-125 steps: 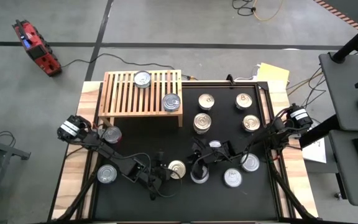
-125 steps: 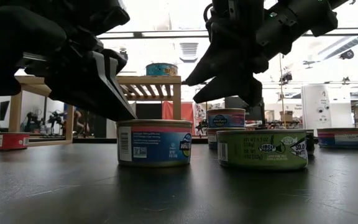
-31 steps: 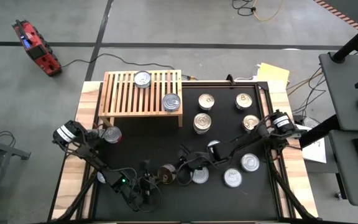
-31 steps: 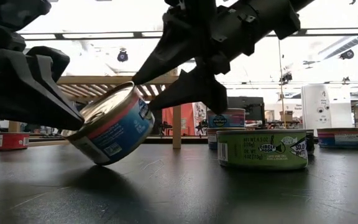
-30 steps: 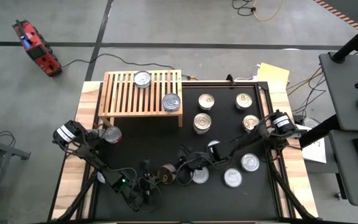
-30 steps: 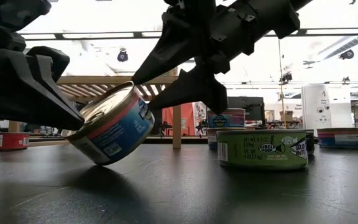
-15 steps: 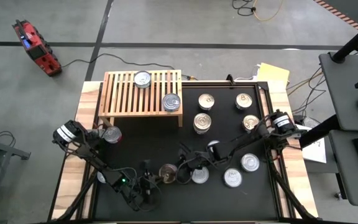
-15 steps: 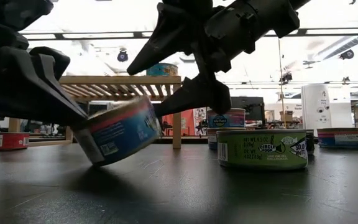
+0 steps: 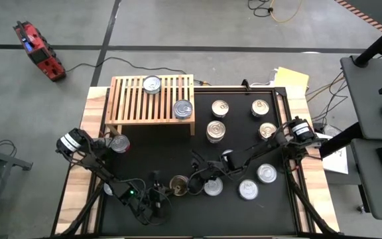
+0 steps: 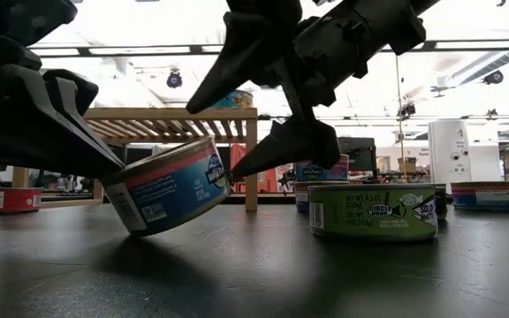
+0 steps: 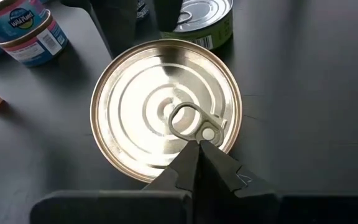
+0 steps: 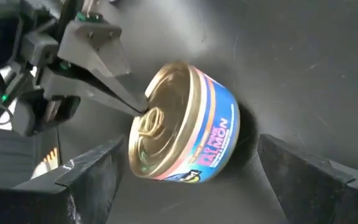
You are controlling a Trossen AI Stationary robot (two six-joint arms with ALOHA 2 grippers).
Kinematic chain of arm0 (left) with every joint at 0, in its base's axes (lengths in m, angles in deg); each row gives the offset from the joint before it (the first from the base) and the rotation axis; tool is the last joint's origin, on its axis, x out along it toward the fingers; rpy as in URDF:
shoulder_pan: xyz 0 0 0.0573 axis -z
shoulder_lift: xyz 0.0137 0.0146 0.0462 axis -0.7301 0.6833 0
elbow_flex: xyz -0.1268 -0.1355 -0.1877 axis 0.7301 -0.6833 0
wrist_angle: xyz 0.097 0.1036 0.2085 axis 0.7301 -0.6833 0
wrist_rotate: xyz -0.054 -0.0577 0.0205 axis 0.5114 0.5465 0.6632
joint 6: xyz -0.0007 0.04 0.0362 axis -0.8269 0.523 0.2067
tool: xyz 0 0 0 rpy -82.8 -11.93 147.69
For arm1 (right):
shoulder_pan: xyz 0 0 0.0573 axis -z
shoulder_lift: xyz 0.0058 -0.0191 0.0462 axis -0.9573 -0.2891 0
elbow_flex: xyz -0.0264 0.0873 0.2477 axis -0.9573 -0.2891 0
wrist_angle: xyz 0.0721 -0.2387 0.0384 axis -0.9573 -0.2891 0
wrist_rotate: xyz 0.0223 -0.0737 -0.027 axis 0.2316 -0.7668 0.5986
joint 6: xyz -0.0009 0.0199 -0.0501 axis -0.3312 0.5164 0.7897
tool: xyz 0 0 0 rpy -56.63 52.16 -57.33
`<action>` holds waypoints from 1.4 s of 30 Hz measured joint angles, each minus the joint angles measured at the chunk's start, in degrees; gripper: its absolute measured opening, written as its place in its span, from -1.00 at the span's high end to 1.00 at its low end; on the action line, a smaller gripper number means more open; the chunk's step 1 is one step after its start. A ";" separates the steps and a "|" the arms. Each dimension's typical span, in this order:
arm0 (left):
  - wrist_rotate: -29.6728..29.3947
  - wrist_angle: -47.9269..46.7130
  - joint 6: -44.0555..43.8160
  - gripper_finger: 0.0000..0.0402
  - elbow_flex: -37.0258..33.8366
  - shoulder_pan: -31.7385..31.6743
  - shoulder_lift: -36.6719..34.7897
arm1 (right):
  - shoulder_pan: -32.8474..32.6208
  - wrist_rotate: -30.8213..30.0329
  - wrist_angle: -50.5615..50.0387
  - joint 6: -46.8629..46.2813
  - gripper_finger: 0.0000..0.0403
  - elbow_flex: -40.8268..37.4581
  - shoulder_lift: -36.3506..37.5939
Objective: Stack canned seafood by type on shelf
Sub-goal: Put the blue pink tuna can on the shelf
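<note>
The tilted can (image 10: 168, 196), blue with a pink band and a gold pull-tab lid, sits near the front of the black tabletop (image 9: 158, 149), propped on its lower edge with the lid facing up and toward the left arm. In the left wrist view the lid (image 11: 165, 111) is in the middle of the picture. The left gripper (image 11: 198, 148) has its jaws pinched together into one point, and that point touches the lid right beside the pull ring; whether it hooks the ring cannot be made out.

The right gripper (image 12: 188, 167) stands with its jaws spread wide, one finger on either side of the can, neither touching it. From the table-level camera most of both arms is cut off at the top.

Just beside the tilted can stands a green can (image 10: 374, 212), upright. More cans (image 9: 217, 107) are scattered over the right half of the tabletop, lids up, their labels too small to read from above. One can with a red side (image 9: 119, 143) sits at the left edge by the left arm.

The wooden shelf (image 9: 128, 99) is at the back left. Two cans stand on its slats, one at the back (image 9: 152, 83) and one at the front right corner (image 9: 183, 109), apart from each other.
</note>
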 joint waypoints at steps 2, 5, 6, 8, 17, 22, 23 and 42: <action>0.04 -0.01 -0.05 1.00 -0.05 0.04 0.00 | -0.05 -0.04 -0.01 -0.72 -0.76 0.00 0.00; 0.06 -0.02 -0.05 1.00 -0.07 0.06 0.00 | -0.11 -0.02 0.11 -1.86 -0.76 0.00 -0.32; 0.06 -0.04 -0.05 1.00 -0.07 0.08 0.00 | -0.11 0.00 0.11 -2.25 -0.76 0.00 -0.43; 0.09 -0.03 -0.05 1.00 -0.07 0.13 0.00 | -0.13 -0.01 0.00 -2.81 -0.76 0.00 -0.84; 0.32 5.13 1.28 1.00 -0.10 0.37 4.34 | -0.52 0.19 3.97 -4.49 -0.76 0.02 -3.65; 0.63 7.02 1.14 1.00 -0.18 0.43 5.68 | -0.48 0.96 7.18 -2.50 -0.76 -0.04 -5.35; 0.64 6.99 1.13 1.00 -0.18 0.48 5.68 | -0.46 0.86 7.25 -0.79 -0.76 -0.04 -5.35; -0.29 6.88 1.50 1.00 -0.40 0.59 5.57 | -0.35 -2.32 8.16 44.07 -0.76 -0.02 -5.01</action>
